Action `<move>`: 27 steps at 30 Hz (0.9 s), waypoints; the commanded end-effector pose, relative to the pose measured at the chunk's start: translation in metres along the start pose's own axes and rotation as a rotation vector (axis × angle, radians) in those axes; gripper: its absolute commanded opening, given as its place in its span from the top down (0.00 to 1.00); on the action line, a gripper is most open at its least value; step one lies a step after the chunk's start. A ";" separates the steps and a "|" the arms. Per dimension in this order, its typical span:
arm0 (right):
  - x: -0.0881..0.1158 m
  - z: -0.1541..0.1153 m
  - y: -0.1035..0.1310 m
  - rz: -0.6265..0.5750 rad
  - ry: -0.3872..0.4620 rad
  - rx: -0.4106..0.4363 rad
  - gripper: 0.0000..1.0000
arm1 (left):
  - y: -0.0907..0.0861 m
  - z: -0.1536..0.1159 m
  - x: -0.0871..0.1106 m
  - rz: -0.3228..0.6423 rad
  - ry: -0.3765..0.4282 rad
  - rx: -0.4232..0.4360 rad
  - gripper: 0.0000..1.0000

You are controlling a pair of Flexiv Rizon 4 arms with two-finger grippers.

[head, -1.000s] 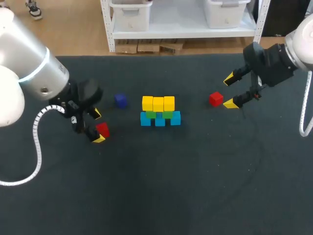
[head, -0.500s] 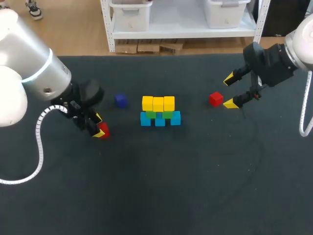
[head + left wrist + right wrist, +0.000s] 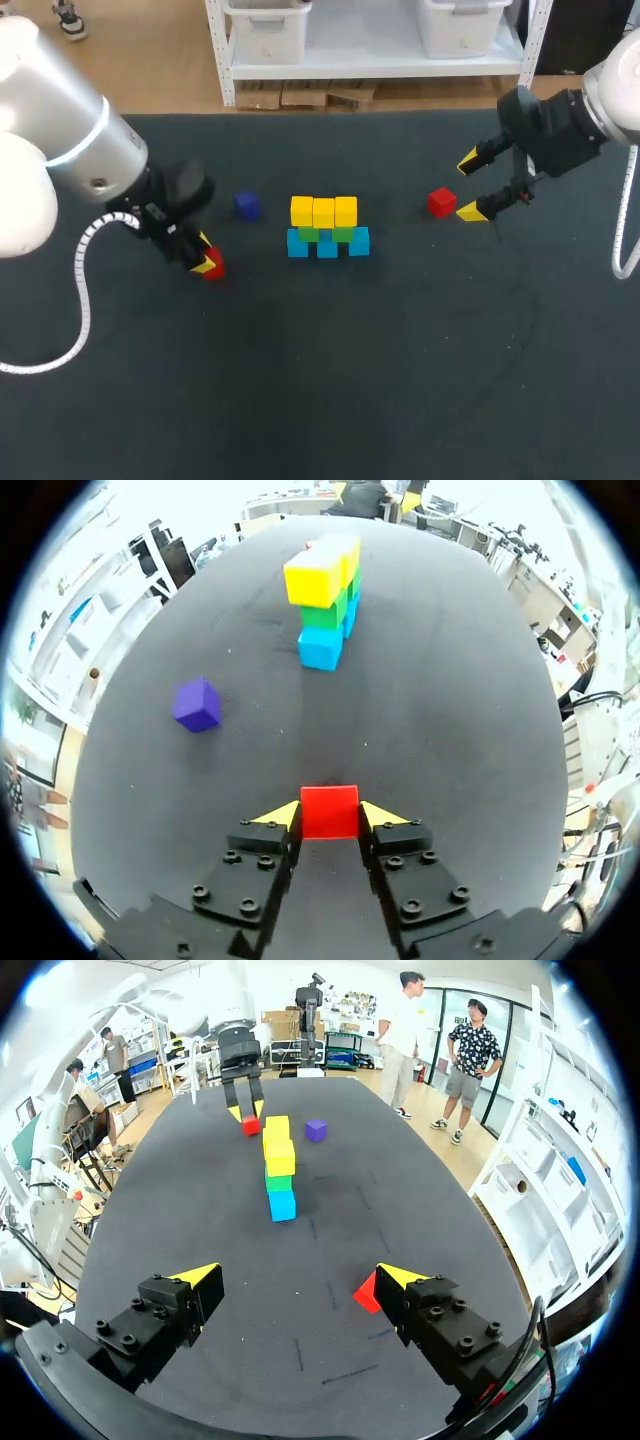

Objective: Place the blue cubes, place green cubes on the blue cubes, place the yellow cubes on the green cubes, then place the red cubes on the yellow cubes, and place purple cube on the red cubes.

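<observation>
Red layer is starting: the left gripper [image 3: 205,253] is clamping a red cube [image 3: 329,812] from both sides, low by the table [image 3: 330,380], left of the stack.
Next, I'd guess, it is calling for a lift and a careful set-down onto the yellow cubes [image 3: 323,211], which are sitting on green cubes [image 3: 325,234] over blue cubes [image 3: 328,244]. The right gripper [image 3: 468,186] is hanging with fingers apart, the other red cube [image 3: 441,202] just beside one tip. The purple cube [image 3: 247,205] is waiting alone; no container is taking part.

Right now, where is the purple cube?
In the head view the purple cube sits left of the stacked cubes, between them and the left gripper, whose jaws grip a red cube; it touches neither.
</observation>
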State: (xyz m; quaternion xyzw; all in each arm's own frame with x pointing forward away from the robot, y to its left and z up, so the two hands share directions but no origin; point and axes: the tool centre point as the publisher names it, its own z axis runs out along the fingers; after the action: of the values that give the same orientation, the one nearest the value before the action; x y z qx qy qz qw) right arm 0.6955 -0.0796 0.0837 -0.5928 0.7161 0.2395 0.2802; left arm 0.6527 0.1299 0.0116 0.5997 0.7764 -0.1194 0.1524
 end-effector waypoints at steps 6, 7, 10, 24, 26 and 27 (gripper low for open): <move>0.000 0.001 -0.001 -0.001 -0.003 -0.002 0.00 | -0.002 -0.048 -0.035 0.117 0.000 0.024 1.00; 0.000 0.001 -0.001 -0.001 -0.003 -0.002 0.00 | -0.002 -0.051 -0.039 0.123 0.004 0.039 1.00; 0.000 0.001 -0.001 -0.001 -0.003 -0.002 0.00 | 0.000 -0.067 -0.059 0.179 0.002 0.036 1.00; 0.000 0.001 -0.001 -0.001 -0.003 -0.002 0.00 | 0.011 -0.079 -0.114 0.310 0.007 0.073 1.00; 0.000 0.001 -0.001 -0.001 -0.003 -0.002 0.00 | 0.012 -0.078 -0.121 0.326 0.012 0.080 1.00; 0.000 0.001 -0.001 -0.001 -0.003 -0.002 0.00 | 0.013 -0.077 -0.124 0.331 0.011 0.082 1.00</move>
State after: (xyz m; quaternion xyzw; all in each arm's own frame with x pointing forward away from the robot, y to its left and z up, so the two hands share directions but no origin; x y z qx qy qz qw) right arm 0.6955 -0.0796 0.0837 -0.5928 0.7161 0.2395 0.2801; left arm 0.6756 0.0607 0.1299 0.7205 0.6646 -0.1155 0.1609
